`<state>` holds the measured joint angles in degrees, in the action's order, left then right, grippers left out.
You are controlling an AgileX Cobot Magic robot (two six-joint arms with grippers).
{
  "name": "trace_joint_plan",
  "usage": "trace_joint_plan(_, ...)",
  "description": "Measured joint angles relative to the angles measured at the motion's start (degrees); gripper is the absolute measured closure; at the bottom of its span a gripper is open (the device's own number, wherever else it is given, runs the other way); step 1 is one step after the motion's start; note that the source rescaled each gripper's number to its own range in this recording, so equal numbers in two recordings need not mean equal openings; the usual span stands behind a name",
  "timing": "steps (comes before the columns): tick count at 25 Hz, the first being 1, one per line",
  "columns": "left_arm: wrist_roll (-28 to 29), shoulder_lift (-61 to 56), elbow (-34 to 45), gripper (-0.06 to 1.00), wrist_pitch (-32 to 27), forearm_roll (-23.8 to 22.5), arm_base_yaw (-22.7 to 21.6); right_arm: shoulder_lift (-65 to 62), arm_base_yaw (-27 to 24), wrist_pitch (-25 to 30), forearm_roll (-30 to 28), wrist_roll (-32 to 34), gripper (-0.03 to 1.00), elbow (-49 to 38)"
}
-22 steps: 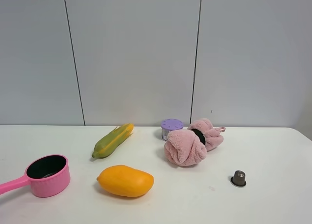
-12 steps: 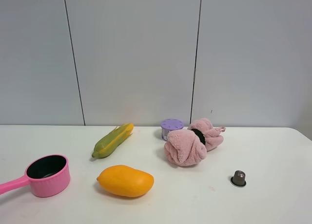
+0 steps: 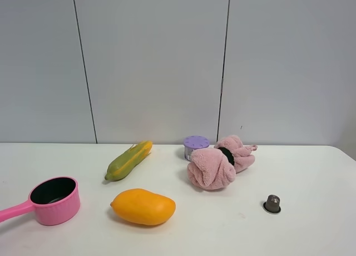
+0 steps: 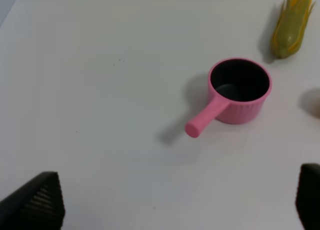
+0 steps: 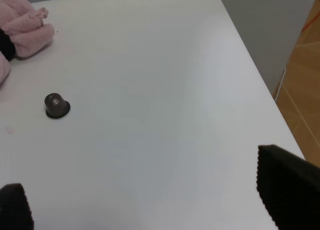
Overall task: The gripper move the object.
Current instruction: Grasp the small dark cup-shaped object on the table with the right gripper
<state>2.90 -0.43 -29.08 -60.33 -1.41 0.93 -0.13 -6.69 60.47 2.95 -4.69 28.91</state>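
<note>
Black right gripper (image 5: 142, 190) spread wide, holding nothing; tiny grey-brown metal coffee capsule (image 5: 56, 105) ahead of it, untouched; unmoved since earlier.

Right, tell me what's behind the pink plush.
A purple-lidded cup stands behind the pink plush; its lid and part of its wall show, the rest is covered.

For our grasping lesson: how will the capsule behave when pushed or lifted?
Probably light: the capsule is tiny beside the mango. Resting on its flared rim, it likely slides, not rolls. Tapered sides may slip.
</note>
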Motion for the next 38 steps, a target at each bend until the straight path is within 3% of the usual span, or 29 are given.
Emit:
trace_joint_plan(16, 0.0, 0.0, 0.0, -0.06, 0.0, -0.1, 0.0, 1.1, 0.0, 1.4, 0.4, 0.0, 0.15, 2.2)
trace_joint_plan(38, 0.0, 0.0, 0.0, -0.06, 0.0, -0.1, 0.0, 40.9, 0.0, 1.1, 0.5, -1.1, 0.19, 24.8)
